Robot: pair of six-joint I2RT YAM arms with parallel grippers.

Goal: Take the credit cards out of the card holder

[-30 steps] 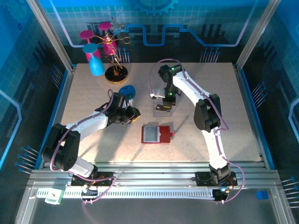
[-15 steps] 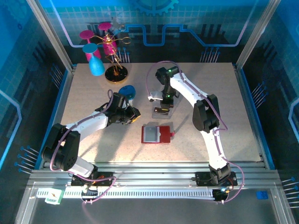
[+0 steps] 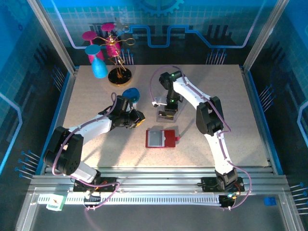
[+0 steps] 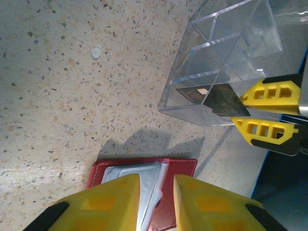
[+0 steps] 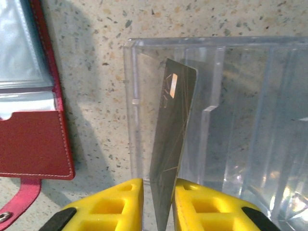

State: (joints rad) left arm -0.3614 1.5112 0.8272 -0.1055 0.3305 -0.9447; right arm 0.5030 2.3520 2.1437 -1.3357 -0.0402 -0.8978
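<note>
The card holder [image 3: 161, 138] lies open on the table, a red case with grey-blue pockets [image 4: 144, 175] and a pink snap tab [image 5: 21, 202]. My right gripper [image 3: 166, 114] is opening around a dark credit card [image 5: 173, 139]. The card stands on edge, and its far end sits inside the nearest slot of the clear tray [image 5: 240, 106]. The same card [image 4: 211, 98] shows through the tray wall in the left wrist view. My left gripper [image 3: 139, 120] hovers just left of the holder, fingers [image 4: 115, 202] slightly apart with nothing gripped between them.
A gold stand with pink and blue cups [image 3: 113, 53] and a blue cone [image 3: 98, 67] occupy the back left. A blue round object [image 3: 131, 94] lies just behind my left gripper. Glass walls enclose the table on three sides.
My right gripper has shifted slightly down and toward the tray's near end, bringing the dark card into the tray. The left arm and the holder have not moved.
</note>
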